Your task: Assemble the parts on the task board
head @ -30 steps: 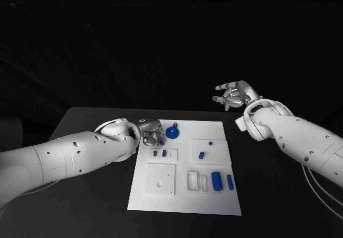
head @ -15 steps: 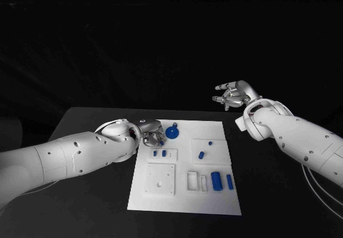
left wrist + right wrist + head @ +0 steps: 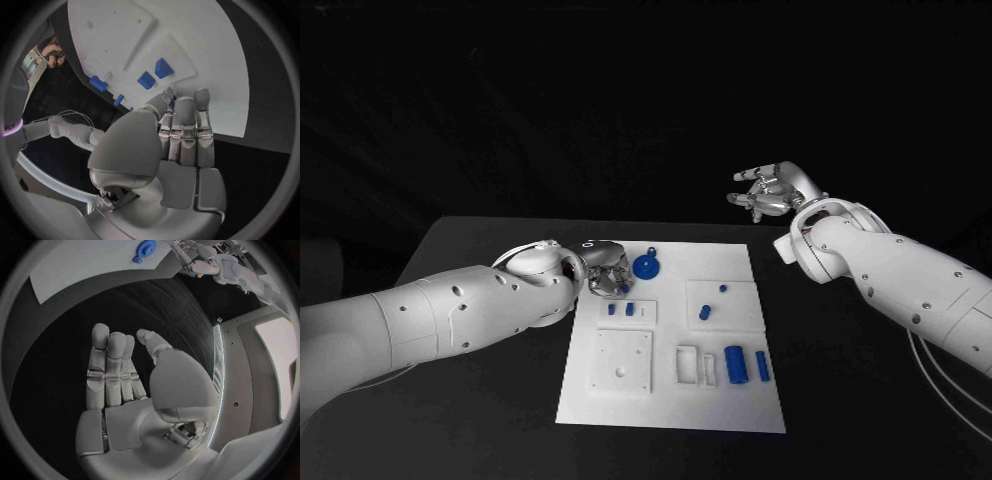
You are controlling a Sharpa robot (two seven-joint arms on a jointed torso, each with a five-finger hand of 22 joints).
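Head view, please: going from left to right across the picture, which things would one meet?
Left hand → round blue part → small blue part on the raised plate → blue cylinder → slim blue bar → right hand.

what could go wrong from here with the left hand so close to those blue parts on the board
The left hand hovers low at the task board's far left corner, right beside the round blue part and above the two small blue blocks. A sweep of the fingers might knock these loose pieces out of place. Pressing down near the edge might also shift the board itself. The right hand is raised off the table, too far to steady anything.
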